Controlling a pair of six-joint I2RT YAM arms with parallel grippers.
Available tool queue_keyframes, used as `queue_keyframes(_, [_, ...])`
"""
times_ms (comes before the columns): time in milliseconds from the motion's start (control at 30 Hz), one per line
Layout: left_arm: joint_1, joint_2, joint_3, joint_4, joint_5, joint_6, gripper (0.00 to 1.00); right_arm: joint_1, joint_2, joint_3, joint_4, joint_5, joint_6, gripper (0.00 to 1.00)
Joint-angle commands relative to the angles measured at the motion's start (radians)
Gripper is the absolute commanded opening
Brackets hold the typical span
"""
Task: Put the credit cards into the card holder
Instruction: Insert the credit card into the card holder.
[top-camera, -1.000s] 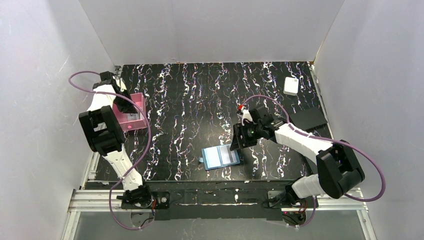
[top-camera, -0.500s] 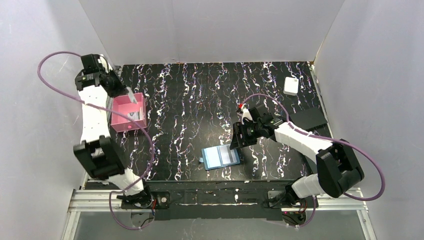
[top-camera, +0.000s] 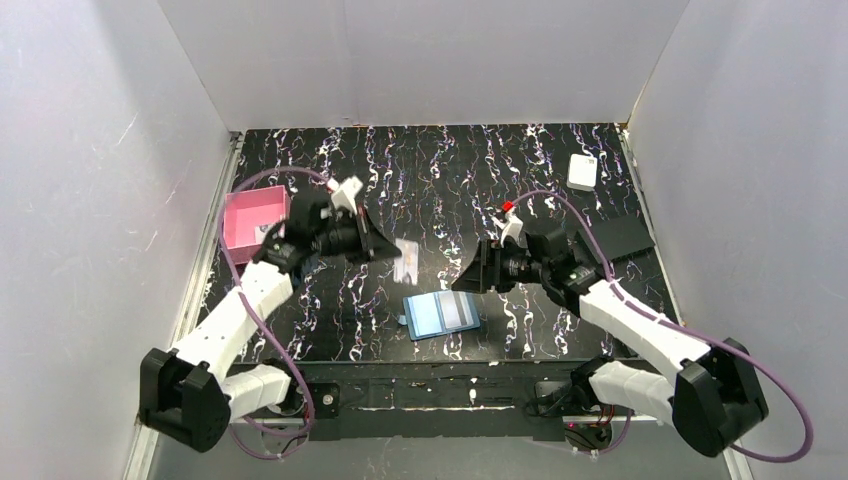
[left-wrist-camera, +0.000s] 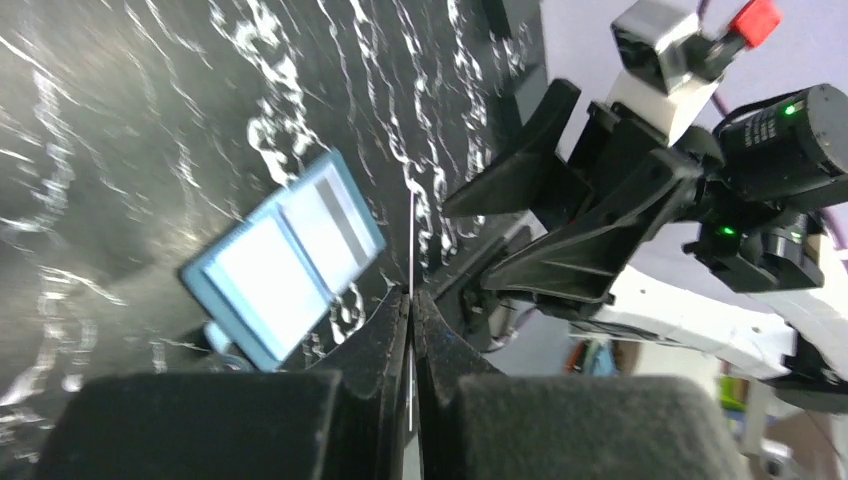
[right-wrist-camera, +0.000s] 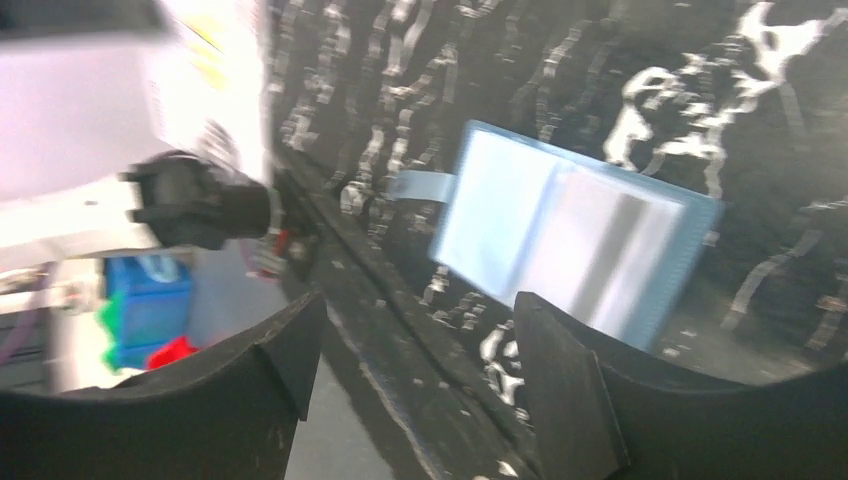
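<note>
The left fingers (left-wrist-camera: 385, 340) are pressed together on one credit card (top-camera: 407, 259), pinching it by one end so that the rest sticks out past the tips. From the left wrist the card shows only as a thin pale line, edge-on, in the seam between the two dark pads. The card hangs over the middle of the surface, just to the far side of the card holder (top-camera: 443, 314) and clear of it. The card holder lies open and flat near the middle of the surface's near edge, its pale striped slots facing up and its snap tab pointing toward the left edge. The right fingers (right-wrist-camera: 290, 350) are spread wide with nothing between them; they hang just beside the holder's far right corner, and the holder shows beyond their tips. They do not touch it. A pink tray (top-camera: 252, 214) sits by the left edge, a white box (top-camera: 582, 171) near the far right corner, and a black rectangle (top-camera: 622, 237) by the right edge.
</note>
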Motion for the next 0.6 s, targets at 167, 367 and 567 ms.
queue_keyframes(167, [-0.102, -0.227, -0.307, 0.587, 0.044, -0.363, 0.00, 0.056, -0.091, -0.070, 0.555, -0.082, 0.444, 0.80])
queue_keyframes(367, [-0.119, -0.237, -0.323, 0.670, 0.040, -0.442, 0.00, 0.083, -0.059, -0.105, 0.778, -0.071, 0.579, 0.67])
queue_keyframes(567, [-0.145, -0.206, -0.306, 0.708, 0.041, -0.473, 0.00, 0.086, -0.046, -0.098, 0.864, -0.076, 0.632, 0.39])
